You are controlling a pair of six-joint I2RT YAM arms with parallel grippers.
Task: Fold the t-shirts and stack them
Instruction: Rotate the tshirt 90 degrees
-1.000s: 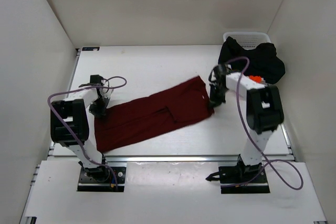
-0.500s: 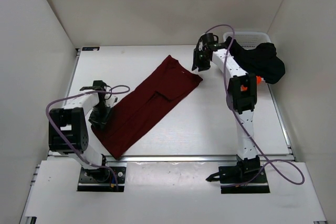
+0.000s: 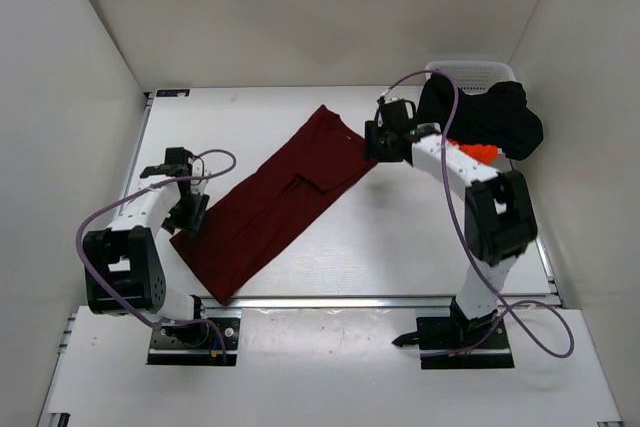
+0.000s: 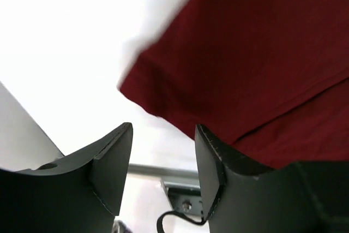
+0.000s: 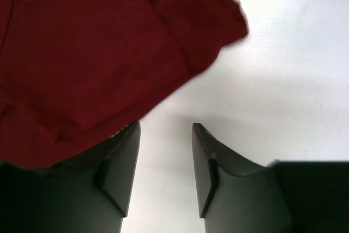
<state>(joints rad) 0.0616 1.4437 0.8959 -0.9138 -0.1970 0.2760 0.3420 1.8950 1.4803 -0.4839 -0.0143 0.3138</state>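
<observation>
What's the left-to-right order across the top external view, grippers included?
left gripper → maroon t-shirt → right gripper → black t-shirt. The white basket is left out because it overlaps the black t-shirt.

Maroon shirt [image 3: 280, 197] flat, diagonal; black shirt [image 3: 490, 117] heaped.

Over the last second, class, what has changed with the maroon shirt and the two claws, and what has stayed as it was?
The right claw swung the far end of the maroon shirt toward the back of the table, leaving it on a steeper diagonal. Then it and the left claw opened and let go of the cloth. The black shirt stayed heaped on the white basket.
</observation>
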